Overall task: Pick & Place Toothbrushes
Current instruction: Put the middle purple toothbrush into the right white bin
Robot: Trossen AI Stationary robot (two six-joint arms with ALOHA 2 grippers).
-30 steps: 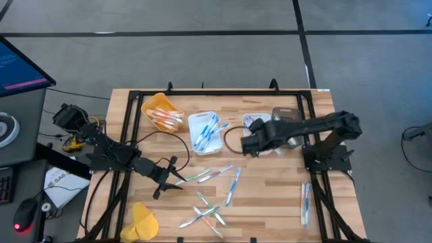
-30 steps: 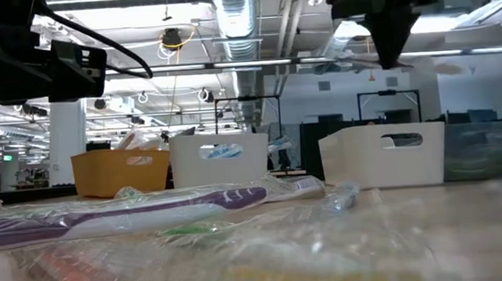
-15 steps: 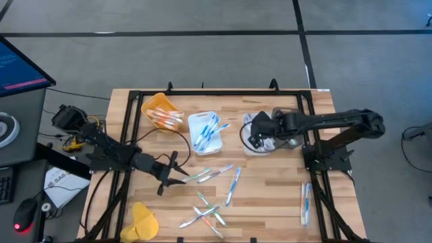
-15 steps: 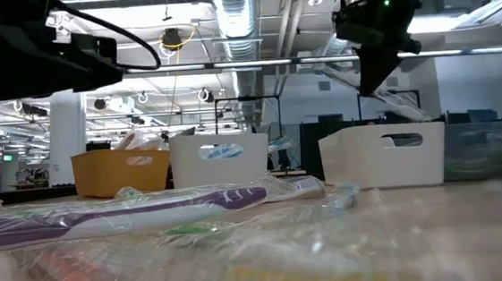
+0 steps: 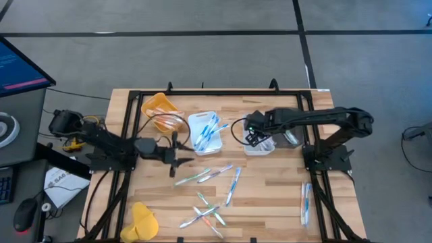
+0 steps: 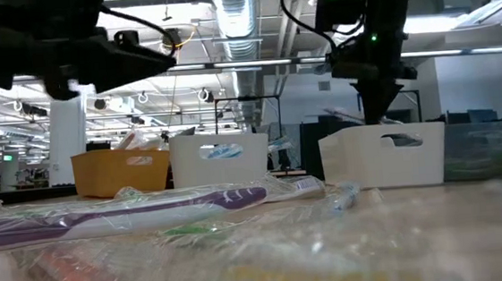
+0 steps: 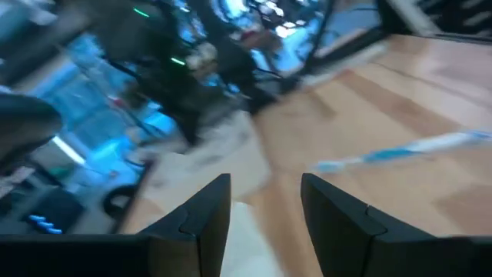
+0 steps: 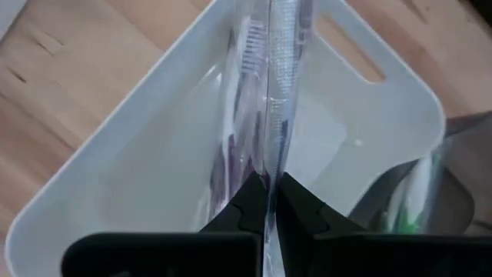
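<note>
Four trays are lined up along the far half of the table (image 5: 317, 209). The yellow tray (image 5: 160, 110) is loaded with orange-accented toothbrushes, though it's partly covered by the left arm's cable. The white tray with blue brushes (image 5: 205, 131) sits just beside it, and a few blue-handled ones can be seen inside. Next comes the white handled tray (image 8: 154, 146), and a dark tray (image 5: 289, 131) is touching its far side; something green-tinted can be made out in it from the right wrist view, but not clearly.

The right gripper (image 8: 269, 201) is held over the white handled tray, pinched tight on a wrapped toothbrush (image 8: 278, 69) with a purplish tint, which reaches over the inside of that tray. The left gripper (image 5: 177, 152) is moving above bare wood between the yellow tray and the scattered toothbrushes (image 5: 214, 196), fingers (image 7: 207, 215) spread apart with nothing between them.

Loose brushes are spread over the middle and near part of the table, and a pair of brushes (image 5: 305, 201) is lying near the right edge. Open wood is left around the left gripper.

In the low view, the foreground is filled by crinkled wrapping and a purple-handled brush (image 6: 131, 213), so the table behind is mostly blocked. The left wrist view is badly smeared; only a blue-streaked brush (image 7: 400, 150) on wood can be picked out.
</note>
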